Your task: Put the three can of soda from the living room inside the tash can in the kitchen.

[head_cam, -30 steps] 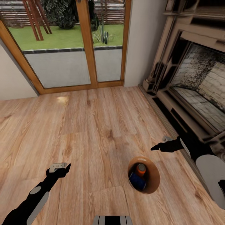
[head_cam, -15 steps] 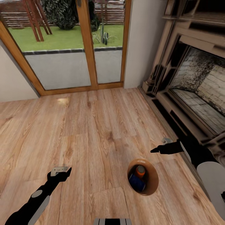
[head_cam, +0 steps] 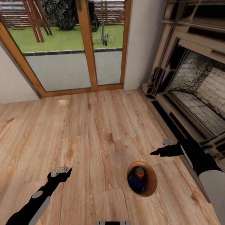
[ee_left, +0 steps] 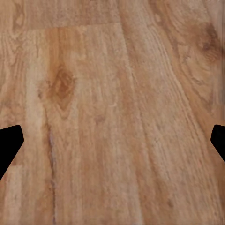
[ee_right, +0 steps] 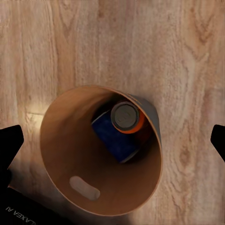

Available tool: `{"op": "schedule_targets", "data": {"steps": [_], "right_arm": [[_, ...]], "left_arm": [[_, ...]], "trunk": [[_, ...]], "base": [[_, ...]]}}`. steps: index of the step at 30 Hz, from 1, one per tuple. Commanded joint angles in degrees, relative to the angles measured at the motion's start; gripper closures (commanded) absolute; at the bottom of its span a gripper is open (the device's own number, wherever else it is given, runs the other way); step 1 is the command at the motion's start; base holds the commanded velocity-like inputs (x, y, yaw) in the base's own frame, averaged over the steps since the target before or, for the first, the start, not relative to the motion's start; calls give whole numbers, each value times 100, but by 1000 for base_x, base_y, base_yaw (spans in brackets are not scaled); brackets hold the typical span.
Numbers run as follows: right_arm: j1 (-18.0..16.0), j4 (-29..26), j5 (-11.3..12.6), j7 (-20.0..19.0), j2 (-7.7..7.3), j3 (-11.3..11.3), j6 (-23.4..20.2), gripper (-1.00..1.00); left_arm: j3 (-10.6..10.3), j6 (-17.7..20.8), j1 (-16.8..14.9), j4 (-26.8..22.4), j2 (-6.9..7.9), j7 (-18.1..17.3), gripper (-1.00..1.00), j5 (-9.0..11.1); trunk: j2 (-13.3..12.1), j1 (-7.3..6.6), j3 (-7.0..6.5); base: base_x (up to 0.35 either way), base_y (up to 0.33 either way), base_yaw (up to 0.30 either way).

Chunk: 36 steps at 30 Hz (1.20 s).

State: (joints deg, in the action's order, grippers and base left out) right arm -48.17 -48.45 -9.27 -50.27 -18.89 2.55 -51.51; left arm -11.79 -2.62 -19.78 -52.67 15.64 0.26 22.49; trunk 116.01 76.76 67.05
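So bin [head_cam: 142, 178] at lower right on the floor [head_cam: 93, 131] holds an orange can [ee_right: 125, 117] and a blue can [ee_right: 115, 140]; third unseen. Both hands [head_cam: 60, 171] [head_cam: 160, 149] apart, empty.

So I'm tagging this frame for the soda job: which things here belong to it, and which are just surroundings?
Part of the job:
- trash can, standing on the floor
- orange can inside it
- blue can inside it

Just surroundings:
- fireplace
- glass doors
- plank floor
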Motion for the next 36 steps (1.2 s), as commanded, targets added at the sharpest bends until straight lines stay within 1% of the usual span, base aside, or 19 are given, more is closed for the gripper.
{"op": "schedule_targets", "data": {"steps": [1, 2, 7, 8, 9, 10, 13, 15, 17, 19, 23, 24, 25, 28, 30, 34, 35, 36], "right_arm": [[2, -2, -2, 0, 0, 0, 1, -100], [40, -55, -27, 0, 0, 0, 1, -100], [244, -347, -398, -8, 16, 0, 11, -100], [372, -491, -532, -12, 19, 0, 19, -100], [372, -491, -532, -12, 19, 0, 19, -100], [506, -621, -621, -14, 22, 0, 61, -100], [717, -772, -732, -16, 27, 3, 193, -100], [833, -832, -826, -13, 35, 5, 269, -100], [913, -868, -966, -12, 43, 5, 320, -100], [1008, -883, -1333, -9, 60, 0, 378, -100], [1158, -879, -1598, -1, 76, -6, 408, -100], [1158, -879, -1598, -1, 76, -6, 408, -100], [1253, -876, -1661, 5, 83, -3, 415, -100], [1343, -872, -1696, 13, 112, 1, 419, -100], [1417, -870, -1716, 88, 195, -3, 421, -100], [1545, -868, -1712, 381, 326, -3, 422, -100], [1605, -868, -1700, 534, 393, -2, 422, -100], [1683, -868, -1694, 685, 499, -5, 422, -100]], "left_arm": [[0, 0, 0, 0, 0, 0, -100, 0], [-1, 0, 0, 2, -5, 0, -100, 0], [-15, -1, 0, 9, -21, 0, -100, 0], [-24, 0, 0, 10, -23, -3, -100, -1], [-24, 0, 0, 10, -23, -3, -100, -1], [-39, -1, 0, 10, -24, -5, -100, -7], [-106, -1, 0, 11, -25, -7, -100, -47], [-179, 0, 0, 11, -25, -5, -100, -142], [-234, 6, 0, 13, -26, -2, -100, -293], [-292, 19, 0, 37, -26, 4, -100, -596], [-313, 7, 0, 230, -26, 7, -100, -756], [-313, 7, 0, 230, -26, 7, -100, -756], [-320, 40, 0, 401, -24, -6, -100, -795], [-313, 124, 0, 584, -21, -20, -100, -818], [-293, 380, 0, 763, -19, -24, -100, -826], [-282, 647, 0, 906, -20, -12, -100, -826], [-286, 714, 0, 944, -22, -6, -100, -829], [-302, 768, 2, 978, -24, 1, -100, -831]], "trunk": [[-42, -22, -19], [-82, -44, -36], [-282, -154, -126], [-322, -176, -144], [-362, -198, -162], [-403, -220, -180], [-523, -286, -234], [-603, -330, -270], [-683, -374, -306], [-764, -418, -342], [-924, -506, -413], [-964, -528, -431], [-1004, -550, -449], [-1125, -616, -503], [-1205, -659, -539], [-1365, -747, -611], [-1405, -769, -629], [-1445, -791, -647]], "base": [[0, 0, 0], [0, 0, 0], [0, 0, 0], [0, 0, 0], [0, 0, 0], [0, 0, 0], [0, 0, 0], [0, 0, 0], [0, 0, 0], [0, 0, 0], [0, 0, 0], [0, 0, 0], [0, 0, 0], [0, 0, 0], [0, 0, 0], [0, 0, 0], [0, 0, 0], [0, 0, 0]]}}
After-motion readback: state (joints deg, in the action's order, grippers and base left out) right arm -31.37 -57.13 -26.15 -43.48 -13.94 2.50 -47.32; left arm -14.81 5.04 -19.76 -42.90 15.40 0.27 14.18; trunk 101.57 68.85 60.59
